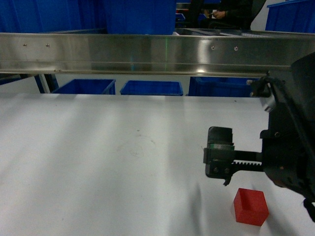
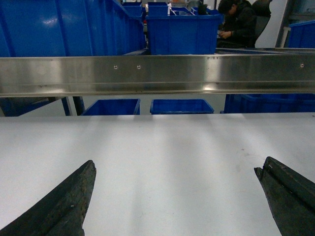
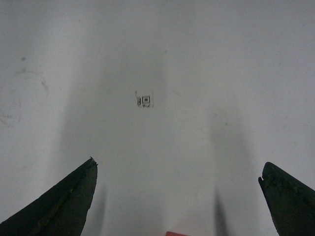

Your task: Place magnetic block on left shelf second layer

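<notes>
1. Head view: the magnetic block (image 1: 251, 206), a small red cube, is seen lying on the white tabletop (image 1: 98, 162) near the lower right corner. The right gripper (image 1: 219, 155) is held low over the table just up and left of the cube, apart from it, its dark arm entering from the right edge. Whether its fingers are spread cannot be told here. A steel rail (image 1: 147, 56) crosses the top, with blue bins (image 1: 151, 87) behind it. The left arm is not seen.

2. Left wrist view: the left gripper (image 2: 177, 196) is shown with its fingers (image 2: 64, 206) spread wide and nothing between them, pointed level across the bare tabletop toward the rail and the bins beyond. No block is seen.

3. Right wrist view: the right gripper's fingers (image 3: 64, 206) are spread wide, aimed down at the table, empty. Only a sliver of the red block (image 3: 177, 233) is caught at the bottom edge, so the cube is judged to lie behind the fingertips rather than between them.

4. The step in hand is judged to be the reach for the grasp. The gripper should be drawn back until the cube is centred between the fingers, lowered, then closed squarely on two opposite faces.

5. The shelf's second layer cannot be identified with certainty in these views.
</notes>
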You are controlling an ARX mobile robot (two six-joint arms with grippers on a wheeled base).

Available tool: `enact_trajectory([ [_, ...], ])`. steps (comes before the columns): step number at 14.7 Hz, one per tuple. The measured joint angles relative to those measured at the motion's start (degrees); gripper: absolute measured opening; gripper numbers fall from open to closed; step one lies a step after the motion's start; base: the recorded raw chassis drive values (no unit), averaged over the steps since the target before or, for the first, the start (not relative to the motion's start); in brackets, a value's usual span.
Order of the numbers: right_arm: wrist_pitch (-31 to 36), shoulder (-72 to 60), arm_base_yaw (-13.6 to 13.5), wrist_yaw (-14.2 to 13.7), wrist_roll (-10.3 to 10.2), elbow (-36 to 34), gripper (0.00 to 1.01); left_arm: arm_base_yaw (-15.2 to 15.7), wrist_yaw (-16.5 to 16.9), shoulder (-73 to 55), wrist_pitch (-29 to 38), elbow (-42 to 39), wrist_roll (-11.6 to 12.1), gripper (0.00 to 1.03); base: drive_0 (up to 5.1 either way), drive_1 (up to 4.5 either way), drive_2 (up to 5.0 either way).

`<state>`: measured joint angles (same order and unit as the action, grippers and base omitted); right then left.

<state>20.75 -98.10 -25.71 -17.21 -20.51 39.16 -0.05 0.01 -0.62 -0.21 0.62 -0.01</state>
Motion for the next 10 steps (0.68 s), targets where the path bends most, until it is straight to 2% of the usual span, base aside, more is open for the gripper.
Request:
enact_trajectory([
  [1,-0.59,-0.87,-0.61,-0.44,-1.09,-0.15,0.98,0.0,-0.02,0.0,0.02,0.0,0.02,0.98,0.0,0.0,0.0],
  [3,0.15,-2.8,-1.6,-1.88,-5.05,-2.67,0.98,0.0,-0.02,0.0,0.0,0.0,0.02,0.98,0.0,0.0,0.0],
  [5,1.86,-4.9,-2.91,-2.08,-7.78,-4.09,0.98,0.0,0.0,0.0,0.0,0.0,0.0,0.98,0.0,0.0,0.0],
  [8,3.98,-7.34,-4.79,-3.54,-9.11,-5.18,0.98,0.0,0.0,0.0,0.02,0.0,0.0,0.98,0.0,0.0,0.0],
  [9,6.03,-8.48,-5.05,-5.18,-8.94,-5.53,0.89,0.0,0.0,0.0,0.04,0.0,0.0,0.98,0.0,0.0,0.0],
  [10,7.26,-9.11,-4.96,-6.03,-8.26,-5.92,0.73,0.0,-0.02,0.0,0.0,0.0,0.02,0.98,0.0,0.0,0.0],
])
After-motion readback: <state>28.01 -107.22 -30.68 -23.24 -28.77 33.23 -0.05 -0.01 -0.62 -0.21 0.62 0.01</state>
